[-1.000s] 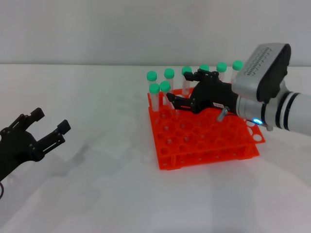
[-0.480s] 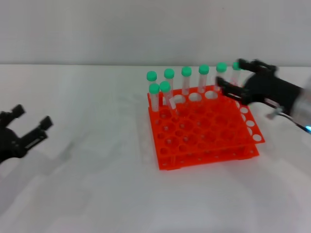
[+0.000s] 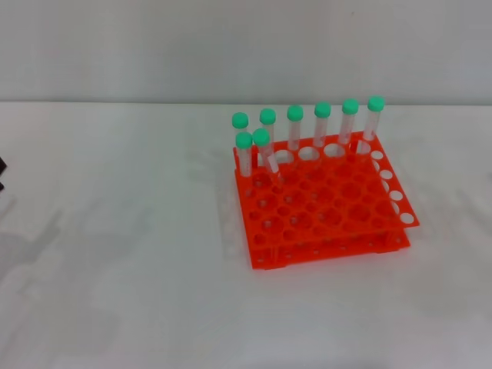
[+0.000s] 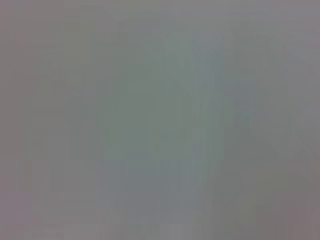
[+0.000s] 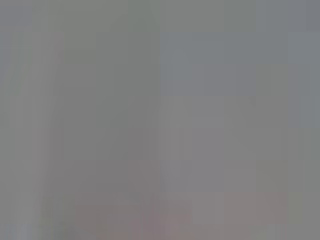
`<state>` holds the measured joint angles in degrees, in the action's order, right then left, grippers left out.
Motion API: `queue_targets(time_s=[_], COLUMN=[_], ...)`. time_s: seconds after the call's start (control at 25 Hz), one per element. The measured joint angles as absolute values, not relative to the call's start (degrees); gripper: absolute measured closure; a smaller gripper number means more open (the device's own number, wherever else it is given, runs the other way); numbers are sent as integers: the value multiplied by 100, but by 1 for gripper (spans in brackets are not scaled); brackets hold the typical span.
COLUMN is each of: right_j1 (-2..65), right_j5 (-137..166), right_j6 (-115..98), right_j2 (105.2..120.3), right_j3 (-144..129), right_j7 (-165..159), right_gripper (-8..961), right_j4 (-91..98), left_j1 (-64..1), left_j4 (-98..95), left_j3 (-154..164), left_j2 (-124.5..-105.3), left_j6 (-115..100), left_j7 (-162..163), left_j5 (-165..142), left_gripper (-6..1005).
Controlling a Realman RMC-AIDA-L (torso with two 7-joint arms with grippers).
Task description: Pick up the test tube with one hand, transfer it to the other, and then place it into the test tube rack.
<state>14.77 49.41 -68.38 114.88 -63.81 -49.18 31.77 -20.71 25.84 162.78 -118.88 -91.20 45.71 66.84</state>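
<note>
The orange-red test tube rack [image 3: 338, 219] stands on the white table, right of centre in the head view. Several clear test tubes with green caps stand in it. Most are in a row along the rack's far edge, such as the far-right one [image 3: 372, 119]. Two more stand just in front at the rack's left end: one upright [image 3: 244, 154] and one leaning [image 3: 266, 154]. Only a dark sliver of my left gripper [image 3: 1, 165] shows at the left edge, far from the rack. My right gripper is out of view. Both wrist views show plain grey.
The white table [image 3: 123, 254] spreads to the left of and in front of the rack. A pale wall [image 3: 231, 46] runs behind the table's far edge.
My right gripper has drawn back from over the rack to the right and left the view. My left gripper has slid left, almost out of view. The tubes have not moved.
</note>
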Motion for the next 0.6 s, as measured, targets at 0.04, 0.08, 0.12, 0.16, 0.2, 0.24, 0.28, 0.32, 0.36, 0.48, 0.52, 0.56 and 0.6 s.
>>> queue_targets(time_s=[0.04,0.08,0.12,0.16,0.2,0.24,0.28,0.32,0.36,0.48,0.52,0.56,0.6], right_j1=[1493,1497,1499,1499,1494,1472,1453,1453,1401,1353,1327,1306,1279], right_j5=[4937,4938,4938,4937,4938,4937,4938,4938,4938,4938,4939,4939,4939], right_j6=[-7070,-7236,-7412,-7578,-7631,-7737,-7797,-7797,-7863,-7884,-7890,-7895,-7898], right_j2=[11486,11487,11487,11487,11488,11487,11487,11487,11487,11487,11487,11485,11483], right_j3=[-6047,-5779,-5475,-5175,-5071,-4879,-4741,-4741,-4418,-4096,-3988,-3918,-3813], right_j7=[-4730,-4557,-4328,-4084,-3999,-3819,-3699,-3699,-3409,-3221,-3165,-3121,-3049], right_gripper=[213,213,213,214,214,214,214,214,214,215,215,215,215], right_j4=[2920,2708,2478,2283,2216,2110,2025,2025,1833,1660,1617,1600,1571], left_j1=[-2071,-2070,-2069,-2070,-2078,-2085,-2085,-2098,-2125,-2154,-2155,-2155,-2151], left_j4=[2549,2492,2406,2353,2283,2242,2242,2149,1972,1672,1532,1386,1225], left_j3=[16277,16277,16276,16275,16264,16257,16257,16243,16226,16226,16226,16225,16225], left_j2=[-11892,-11894,-11897,-11897,-11900,-11902,-11902,-11903,-11900,-11909,-11912,-11915,-11916], left_j6=[-9069,-9034,-8992,-8970,-8953,-8944,-8944,-8931,-8879,-8737,-8692,-8649,-8614], left_j7=[4533,4498,4448,4417,4383,4367,4367,4337,4295,4203,4123,4038,3918], left_j5=[6792,6860,6970,7036,7111,7150,7150,7198,7278,7467,7524,7577,7618], left_gripper=[106,106,106,106,106,106,106,106,106,106,106,106,106])
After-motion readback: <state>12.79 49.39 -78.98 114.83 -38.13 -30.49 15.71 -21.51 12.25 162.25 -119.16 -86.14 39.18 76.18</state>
